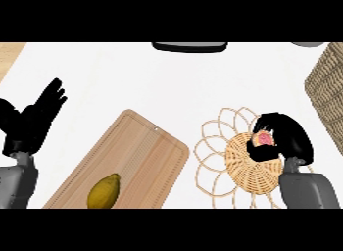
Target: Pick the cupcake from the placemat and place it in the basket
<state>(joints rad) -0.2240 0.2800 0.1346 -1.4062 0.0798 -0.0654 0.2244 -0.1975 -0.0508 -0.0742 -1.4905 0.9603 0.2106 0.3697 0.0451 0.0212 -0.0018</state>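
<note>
Plainly, right hand (293, 136) clasps cupcake (263, 140)

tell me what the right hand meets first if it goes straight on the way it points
The right hand, curled round the cupcake, points up and slightly left over bare counter, so the way looks free. The basket lies off to its right. Depth is unclear.

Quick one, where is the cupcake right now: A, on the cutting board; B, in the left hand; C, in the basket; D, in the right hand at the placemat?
D: the right hand curls round the cupcake at the placemat, apart from the basket.
</note>
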